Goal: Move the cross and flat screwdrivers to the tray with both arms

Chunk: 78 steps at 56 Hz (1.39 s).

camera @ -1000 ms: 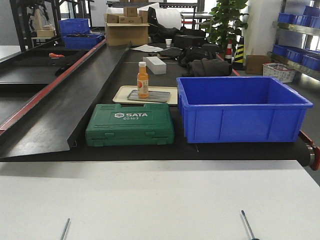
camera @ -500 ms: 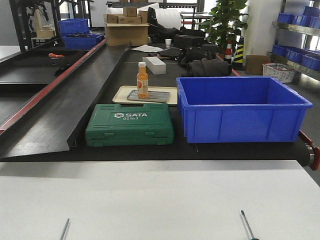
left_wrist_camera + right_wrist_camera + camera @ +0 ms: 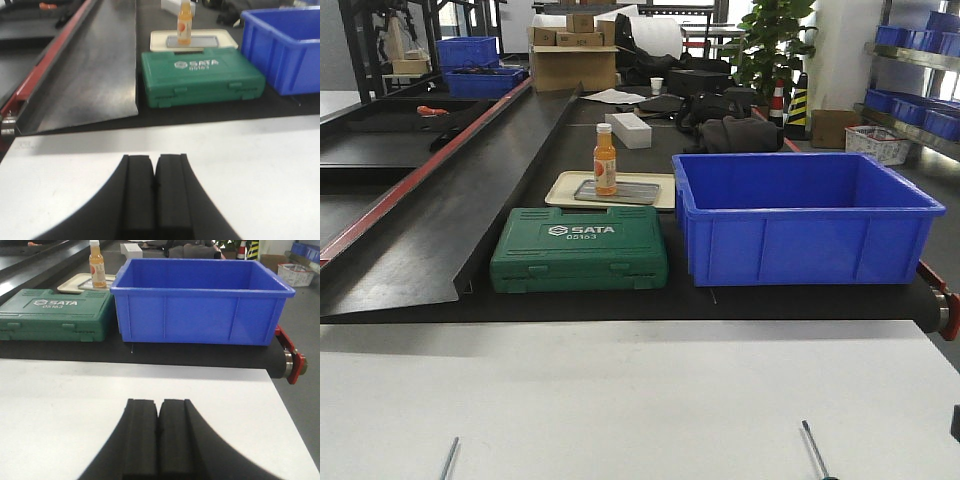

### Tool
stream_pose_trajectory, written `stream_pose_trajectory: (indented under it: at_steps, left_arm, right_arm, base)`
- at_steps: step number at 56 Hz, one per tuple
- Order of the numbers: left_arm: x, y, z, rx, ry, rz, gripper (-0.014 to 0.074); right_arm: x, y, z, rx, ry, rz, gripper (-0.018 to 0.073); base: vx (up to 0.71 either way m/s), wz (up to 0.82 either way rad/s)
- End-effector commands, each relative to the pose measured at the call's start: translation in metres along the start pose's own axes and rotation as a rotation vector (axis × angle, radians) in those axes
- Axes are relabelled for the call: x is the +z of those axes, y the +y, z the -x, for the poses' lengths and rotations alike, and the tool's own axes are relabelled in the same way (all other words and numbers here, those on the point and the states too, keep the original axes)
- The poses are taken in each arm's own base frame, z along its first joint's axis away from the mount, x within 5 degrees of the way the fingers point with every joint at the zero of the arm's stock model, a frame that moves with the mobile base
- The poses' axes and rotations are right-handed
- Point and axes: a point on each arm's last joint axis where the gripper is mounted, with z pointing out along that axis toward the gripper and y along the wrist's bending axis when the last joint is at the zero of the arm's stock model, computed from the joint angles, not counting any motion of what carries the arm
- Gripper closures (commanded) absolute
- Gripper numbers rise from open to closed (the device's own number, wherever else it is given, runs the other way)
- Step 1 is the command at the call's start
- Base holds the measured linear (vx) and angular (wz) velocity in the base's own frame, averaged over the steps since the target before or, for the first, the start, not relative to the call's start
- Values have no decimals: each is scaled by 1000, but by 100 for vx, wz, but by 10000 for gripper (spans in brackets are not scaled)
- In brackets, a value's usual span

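Two: left screwdriver (image 3: 450, 458); right screwdriver (image 3: 813, 449); one tray (image 3: 562, 188)

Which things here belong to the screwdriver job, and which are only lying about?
For the job:
left screwdriver
right screwdriver
tray

Lying about:
green case
blue bin
bottle

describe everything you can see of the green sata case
The green case looks like moulded plastic, with a white SATA logo and 05163 on its lid and two latches flanking a handle recess on the front edge. It is shut and lies flat on the black surface, logo up. The cream tray sits just behind it, the blue bin close on its right; contact cannot be told.
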Motion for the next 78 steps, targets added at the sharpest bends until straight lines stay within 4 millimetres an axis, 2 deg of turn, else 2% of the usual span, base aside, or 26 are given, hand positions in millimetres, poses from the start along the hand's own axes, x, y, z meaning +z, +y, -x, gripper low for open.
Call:
stream_pose_trajectory:
  at_steps: [1, 4, 13, 18, 21, 29, 40, 46, 51, 60, 78]
  left_arm:
    - [0, 0, 17, -10, -106, 1, 510]
    - [3, 0, 15, -10, -96, 1, 462]
    - [11, 0, 11, -9, -68, 2, 254]
    - [16, 0, 9, -9, -48, 2, 156]
    - [19, 0, 7, -10, -32, 2, 113]
    - [23, 0, 1, -13, 14, 1, 71]
    - [23, 0, 1, -13, 15, 1, 73]
    - [23, 0, 0, -13, 30, 1, 73]
    - [23, 0, -3, -13, 57, 0, 73]
    - [27, 0, -10, -13, 121, -1, 73]
    - [39, 0, -21, -14, 210, -2, 73]
  right_arm:
    - [2, -1, 17, -1, -101, -7, 426]
    - [4, -1, 16, -1, -91, -7, 357]
    - [9, -1, 16, -2, -97, -6, 48]
    - [14, -1, 16, 27, -113, -5, -64]
    - [18, -1, 15, 40, -94, -4, -96]
    - [46, -1, 14, 40, 188, -3, -78]
    - [108, -1, 16, 25, 569, 3, -3]
    - [143, -1, 3, 26, 728, 5, 28]
    - [169, -1, -16, 19, 837, 10, 48]
    - [195, 1, -44, -41, 912, 57, 64]
    - [224, 4, -94, -21, 1034, 93, 64]
  base:
    - [0, 0]
    - [0, 0]
    - [0, 0]
    - [0, 0]
    - [0, 0]
    - [0, 0]
    - [0, 0]
    - [0, 0]
    - [0, 0]
    - [0, 0]
    - [0, 0]
